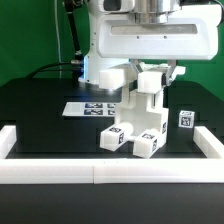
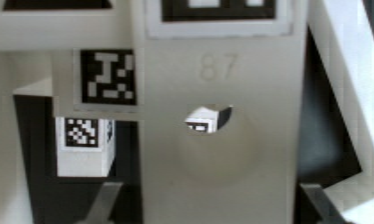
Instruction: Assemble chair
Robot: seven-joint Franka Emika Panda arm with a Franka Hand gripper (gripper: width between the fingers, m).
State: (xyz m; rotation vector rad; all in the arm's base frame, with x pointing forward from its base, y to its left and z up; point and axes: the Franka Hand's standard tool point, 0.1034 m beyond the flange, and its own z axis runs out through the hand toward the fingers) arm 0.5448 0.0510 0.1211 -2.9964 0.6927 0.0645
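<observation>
Near border rail (image 1: 110, 175) lying foremost; gripper (image 1: 152, 70) clamping chair slab (image 1: 150, 92), holding it level over partial chair (image 1: 135, 130). Mating step probably underway, next needing hole alignment and a gentle press.

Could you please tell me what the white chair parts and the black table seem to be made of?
Chair parts: probably plastic, matte white; even, grainless faces, crisp edges, and a faint number formed in one slab in the wrist view. Table: a dull black surface, perhaps a mat or painted board; it shows almost no glare, so I cannot say which.
</observation>
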